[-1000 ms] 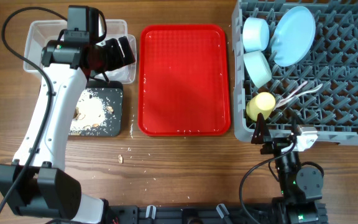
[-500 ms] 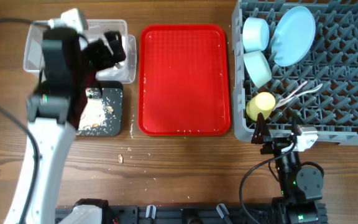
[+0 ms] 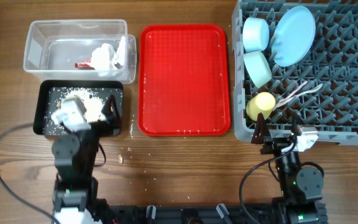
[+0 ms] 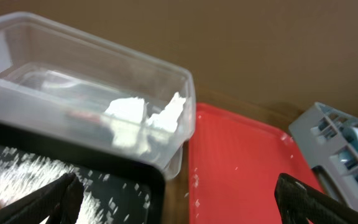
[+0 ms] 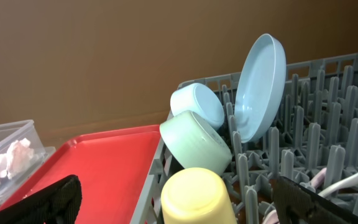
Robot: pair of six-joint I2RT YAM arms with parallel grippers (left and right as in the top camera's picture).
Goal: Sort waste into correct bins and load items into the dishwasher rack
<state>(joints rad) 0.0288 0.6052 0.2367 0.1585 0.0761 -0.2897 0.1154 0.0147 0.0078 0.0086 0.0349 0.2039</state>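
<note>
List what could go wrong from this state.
1. Crumbs lie on the table in front of the black tray, outside any bin; they may get missed.
2. The yellow cup stands upside down at the near edge of the rack; a nudge might tip it out.
3. The fork and spoon lie loose across the pegs and could slip through the grid.

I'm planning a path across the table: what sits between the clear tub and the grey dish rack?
The red tray lies flat between the clear tub and the grey rack, with nothing else in that stretch. The overhead view shows it best.
</note>
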